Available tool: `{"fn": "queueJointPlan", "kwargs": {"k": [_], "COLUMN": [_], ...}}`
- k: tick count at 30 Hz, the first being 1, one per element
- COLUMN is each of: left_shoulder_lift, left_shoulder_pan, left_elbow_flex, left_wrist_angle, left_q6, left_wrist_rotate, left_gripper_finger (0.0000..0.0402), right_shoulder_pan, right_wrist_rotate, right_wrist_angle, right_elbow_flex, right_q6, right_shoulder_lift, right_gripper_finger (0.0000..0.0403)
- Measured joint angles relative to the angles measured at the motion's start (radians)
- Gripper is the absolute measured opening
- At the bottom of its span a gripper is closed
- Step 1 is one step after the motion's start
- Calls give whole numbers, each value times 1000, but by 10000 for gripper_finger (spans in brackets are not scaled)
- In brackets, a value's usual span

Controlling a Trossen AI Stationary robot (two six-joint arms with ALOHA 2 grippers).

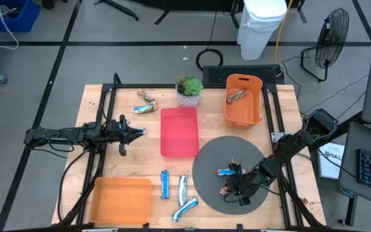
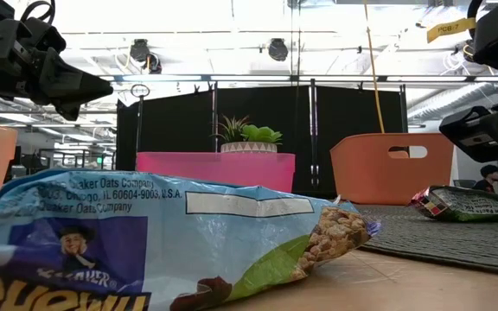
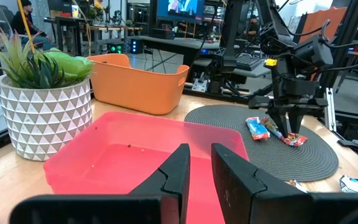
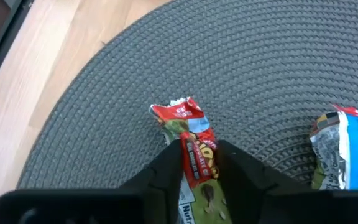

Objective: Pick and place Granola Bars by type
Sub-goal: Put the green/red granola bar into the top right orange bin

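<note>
My right pincer clamps a red-wrapped granola bar on the grey round mat, near-right on the desk; a blue bar lies beside it. My left pincer, fingers narrow and empty, hovers left of the pink tray.

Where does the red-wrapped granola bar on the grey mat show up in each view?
High: red-wrapped bar near the round grey mat's lower edge, under the right pincer.
Low: cannot pick it out.
Left wrist: on the mat, below the far arm.
Right wrist: centre, between the fingers.
Shared landmark: grey mat.
</note>
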Motion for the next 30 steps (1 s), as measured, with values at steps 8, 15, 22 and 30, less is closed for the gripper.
{"fn": "queueJointPlan", "kwargs": {"k": [8,15,22,30], "left_shoulder_lift": [0,0,0,0], "left_shoulder_pan": [0,0,0,0], "left_elbow_flex": [0,0,0,0], "left_wrist_angle": [0,0,0,0], "left_q6": [0,0,0,0], "left_wrist_rotate": [0,0,0,0], "left_gripper_finger": [72,72,72,72], "right_shoulder_pan": [0,0,0,0], "right_wrist_rotate": [0,-2,-3,5], "right_wrist_angle": [8,89,106,85], "right_elbow_flex": [0,-1,-1,-1], "right_q6": [-6,-30,-59,-137], "right_shoulder_lift": [0,-7,-84,-258], "right_gripper_finger": [9,7,5,3]}}
